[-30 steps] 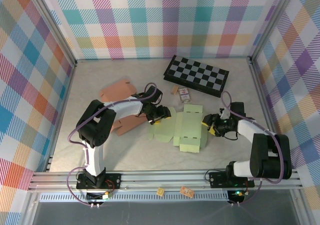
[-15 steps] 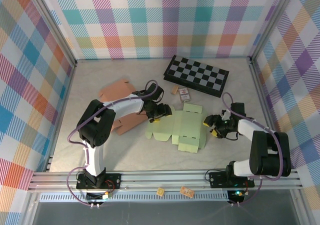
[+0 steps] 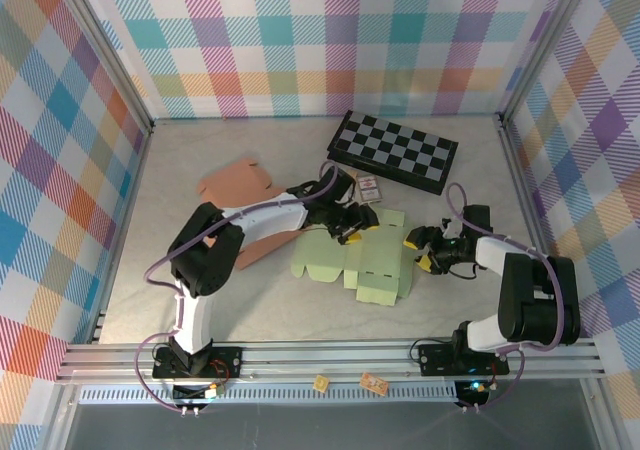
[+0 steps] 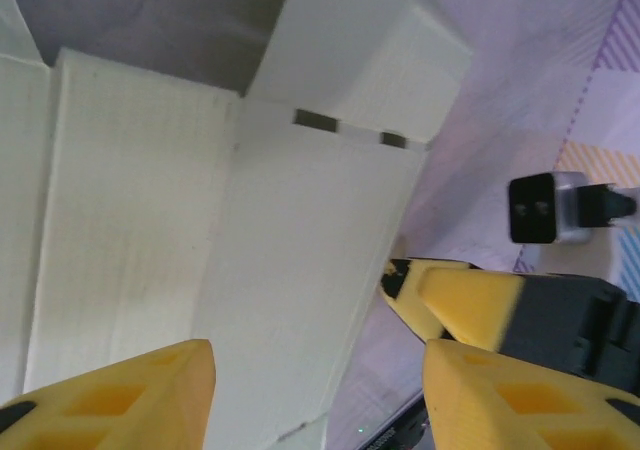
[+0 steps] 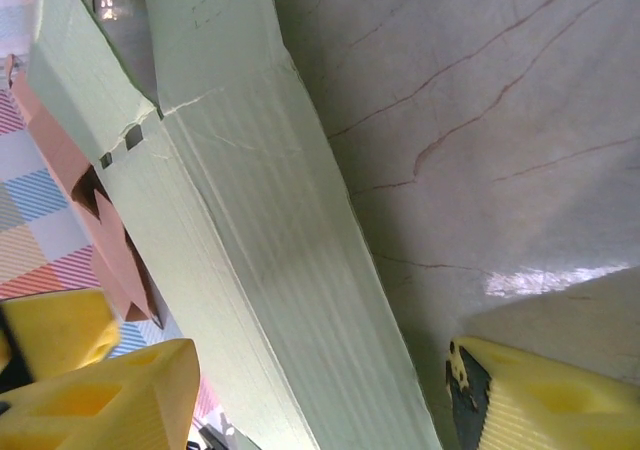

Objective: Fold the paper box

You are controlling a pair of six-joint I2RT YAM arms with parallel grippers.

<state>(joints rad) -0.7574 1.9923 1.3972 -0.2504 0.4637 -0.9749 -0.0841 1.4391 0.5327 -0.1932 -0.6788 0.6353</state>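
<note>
Left wrist view has the yellow fingers of the left gripper apart, gripping nothing, above the green paper box. Within the last second this gripper went right, from the box's left edge to over its middle panels. The right gripper stays open astride the right flap. The box is still flat, so folding has hardly begun, I think. No writing is readable

No words or numbers can be read anywhere. The small red and white packet lying just beside the black and grey checkered board has some print on its top, but it is too tiny and blurry to tell what it says
</note>
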